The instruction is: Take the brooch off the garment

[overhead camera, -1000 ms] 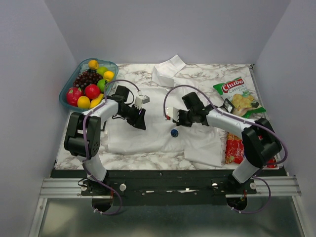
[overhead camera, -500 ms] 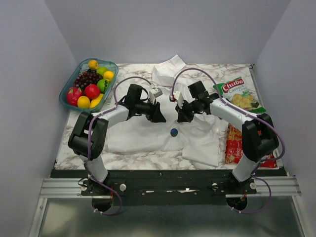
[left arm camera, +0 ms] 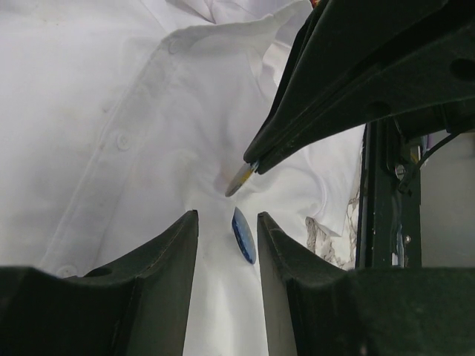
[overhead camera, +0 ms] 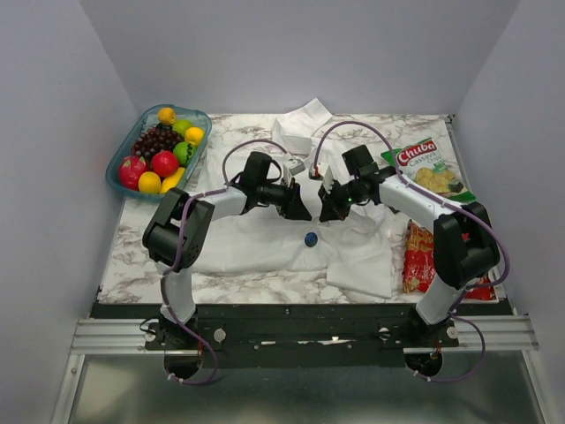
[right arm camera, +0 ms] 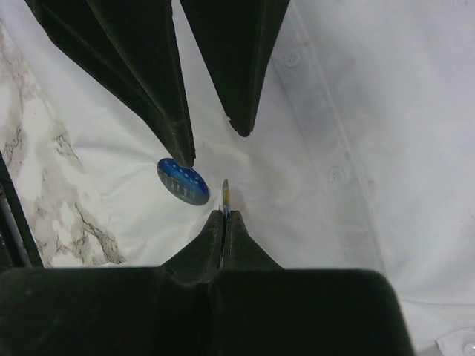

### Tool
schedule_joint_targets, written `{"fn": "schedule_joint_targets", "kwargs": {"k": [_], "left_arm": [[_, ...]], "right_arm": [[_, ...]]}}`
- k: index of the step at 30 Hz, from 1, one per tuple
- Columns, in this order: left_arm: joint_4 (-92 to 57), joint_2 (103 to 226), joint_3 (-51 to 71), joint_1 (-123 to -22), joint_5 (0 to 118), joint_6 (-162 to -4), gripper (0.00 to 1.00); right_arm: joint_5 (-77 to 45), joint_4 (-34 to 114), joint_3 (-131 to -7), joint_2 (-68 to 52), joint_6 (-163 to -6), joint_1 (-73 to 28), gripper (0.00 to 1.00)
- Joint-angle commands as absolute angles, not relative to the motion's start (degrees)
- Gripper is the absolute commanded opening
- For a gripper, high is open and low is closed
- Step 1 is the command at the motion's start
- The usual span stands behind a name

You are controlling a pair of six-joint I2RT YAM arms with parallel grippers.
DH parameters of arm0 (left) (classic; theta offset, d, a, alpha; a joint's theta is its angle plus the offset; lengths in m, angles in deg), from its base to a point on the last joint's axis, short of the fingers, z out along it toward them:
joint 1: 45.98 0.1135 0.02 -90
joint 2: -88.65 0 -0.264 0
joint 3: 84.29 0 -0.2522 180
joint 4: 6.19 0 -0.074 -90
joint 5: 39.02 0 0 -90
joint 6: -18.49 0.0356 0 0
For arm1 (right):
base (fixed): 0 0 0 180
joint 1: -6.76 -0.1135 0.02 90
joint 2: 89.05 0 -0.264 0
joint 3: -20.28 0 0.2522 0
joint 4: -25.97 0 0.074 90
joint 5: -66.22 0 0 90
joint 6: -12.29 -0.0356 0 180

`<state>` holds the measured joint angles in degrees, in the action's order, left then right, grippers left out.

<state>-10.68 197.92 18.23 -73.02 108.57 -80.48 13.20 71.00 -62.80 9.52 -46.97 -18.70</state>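
Top view: the brooch [overhead camera: 311, 238], a small round blue disc, sits on the white shirt [overhead camera: 247, 252], just below the left gripper [overhead camera: 298, 210] and the right gripper [overhead camera: 327, 212].

Left wrist: the left gripper [left arm camera: 227, 216] stands apart and empty, with the brooch [left arm camera: 243, 235] seen in the gap. The cloth is thin, soft and wrinkled, and will probably lift with the brooch.

Right wrist: the right gripper [right arm camera: 224, 219] is pressed together. At its tip is a thin sliver [right arm camera: 225, 194] that I cannot identify. The brooch [right arm camera: 182, 182] looks light, hard and glossy, so it is best taken by its rim.

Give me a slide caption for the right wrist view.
Shut right gripper beside the blue brooch on the white garment, open left gripper opposite.
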Motion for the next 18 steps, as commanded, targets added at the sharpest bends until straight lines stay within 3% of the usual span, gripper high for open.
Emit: {"fn": "schedule_joint_targets", "kwargs": {"k": [1,18], "left_arm": [[-5.5,201.1,15.8,-74.3,111.4,-82.8,0.46],[-7.1,203.5,14.4,-75.6,115.4,-82.0,0.32]], "right_arm": [[16.0,72.3,-62.2,10.3,-48.6,-18.6,0.01],[16.1,70.8,-65.4,13.0,-51.8,-18.6,0.01]]}}
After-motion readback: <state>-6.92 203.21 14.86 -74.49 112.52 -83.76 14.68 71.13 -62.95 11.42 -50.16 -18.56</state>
